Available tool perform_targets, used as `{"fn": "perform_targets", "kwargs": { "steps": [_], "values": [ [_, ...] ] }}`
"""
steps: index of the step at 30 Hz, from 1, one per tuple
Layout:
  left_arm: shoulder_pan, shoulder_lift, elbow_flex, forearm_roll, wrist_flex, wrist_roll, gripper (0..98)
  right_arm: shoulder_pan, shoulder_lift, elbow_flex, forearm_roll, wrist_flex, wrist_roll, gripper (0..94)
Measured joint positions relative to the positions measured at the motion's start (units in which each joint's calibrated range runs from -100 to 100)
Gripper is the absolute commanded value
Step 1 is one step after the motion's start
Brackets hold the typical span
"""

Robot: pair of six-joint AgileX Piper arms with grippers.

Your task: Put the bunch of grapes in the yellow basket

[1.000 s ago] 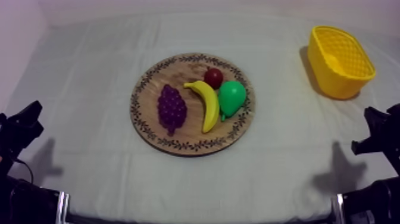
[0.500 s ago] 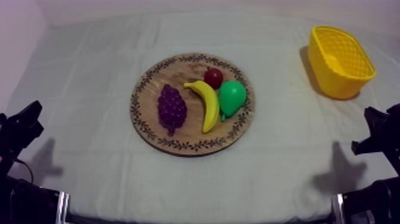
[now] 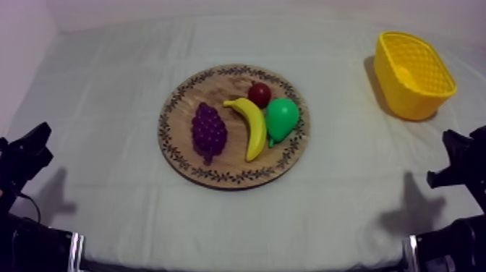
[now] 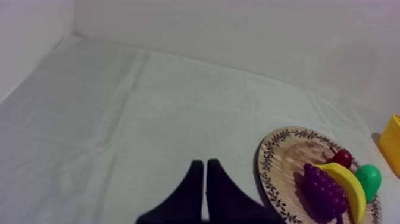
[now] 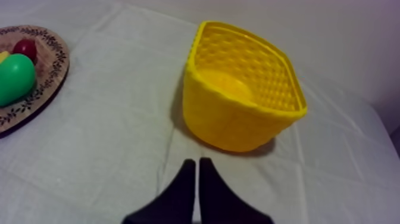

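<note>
A purple bunch of grapes [image 3: 208,131] lies on the left half of the round wooden board [image 3: 181,145] in the middle of the table; the left wrist view has the grapes [image 4: 324,192] on the board [image 4: 277,161]. The yellow basket [image 3: 414,72] stands at the far right, empty, and the basket [image 5: 241,95] sits just ahead of my right gripper [image 5: 197,164], whose fingers lie together. My left gripper [image 4: 205,165] is shut on nothing over bare cloth, left of the board. In the top view both arms rest low, the left gripper [image 3: 32,148] and the right gripper [image 3: 459,155] at the sides.
On the board next to the grapes lie a banana [image 3: 251,126], a green pear [image 3: 281,118] and a small red fruit [image 3: 259,93]. Grey-white cloth spreads between the board and the basket.
</note>
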Motion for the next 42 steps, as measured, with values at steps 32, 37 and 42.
{"fn": "perform_targets", "kwargs": {
  "steps": [32, 37, 42],
  "values": [
    [0.0, 0.0, 0.0, 0.0, 0.0, 0.0, 0.1, -3.6, 2.4, -0.8, -0.3, -4.4, 0.9, 0.6],
    [0.0, 0.0, 0.0, 0.0, 0.0, 0.0, 0.1, -6.8, 9.2, -6.3, -0.2, -8.6, 1.4, 0.6],
    [0.0, 0.0, 0.0, 0.0, 0.0, 0.0, 0.1, -10.3, 18.4, -15.8, 1.4, -8.0, -0.1, 0.6]
  ]
}}
